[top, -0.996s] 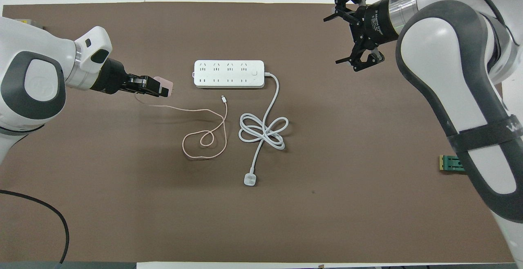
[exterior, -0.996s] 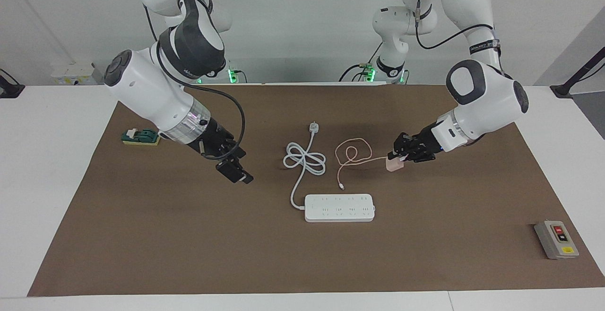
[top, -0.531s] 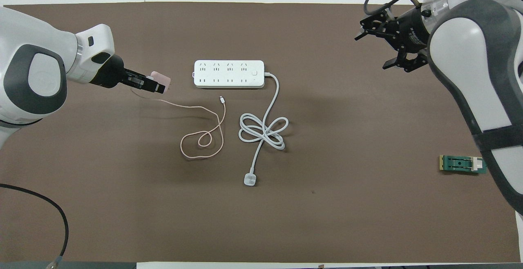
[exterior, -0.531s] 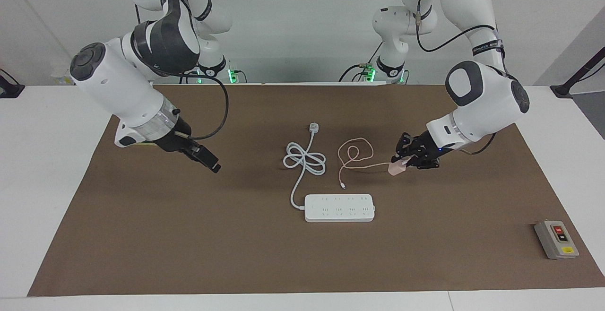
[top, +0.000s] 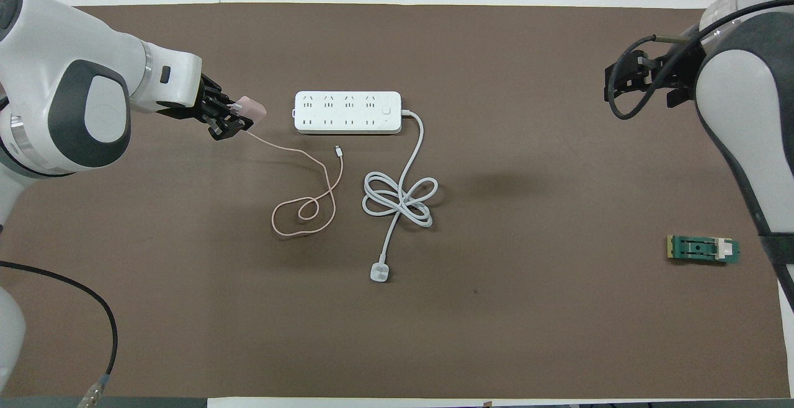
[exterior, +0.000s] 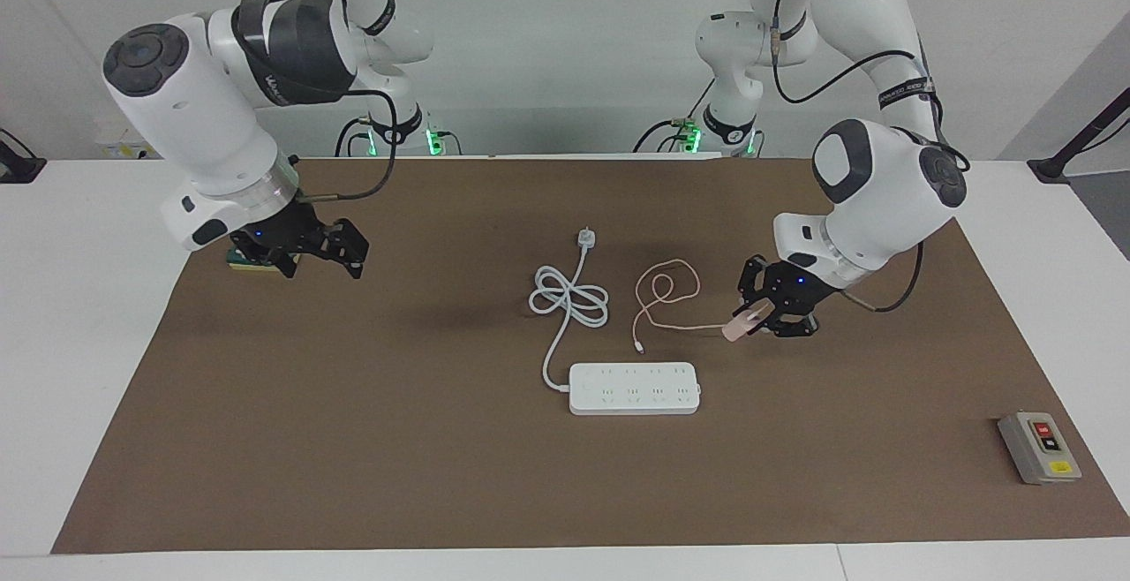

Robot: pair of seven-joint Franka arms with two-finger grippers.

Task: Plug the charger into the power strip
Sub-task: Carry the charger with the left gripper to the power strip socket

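Left gripper (exterior: 757,316) clamped on small pale pink cube charger (exterior: 738,327), raised. Long flat white power strip (exterior: 634,388) alongside, toward the mat's middle. Right gripper (exterior: 305,250) open, empty, well apart.

The charger (exterior: 740,325) hangs above the mat (exterior: 353,440) beside the power strip (exterior: 634,388).

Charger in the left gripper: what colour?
Pale pink charger, clearest in the overhead view.

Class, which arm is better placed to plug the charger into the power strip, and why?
Left. The left gripper already holds the charger beside the power strip. The right gripper is open, empty and over the mat's right-arm end.
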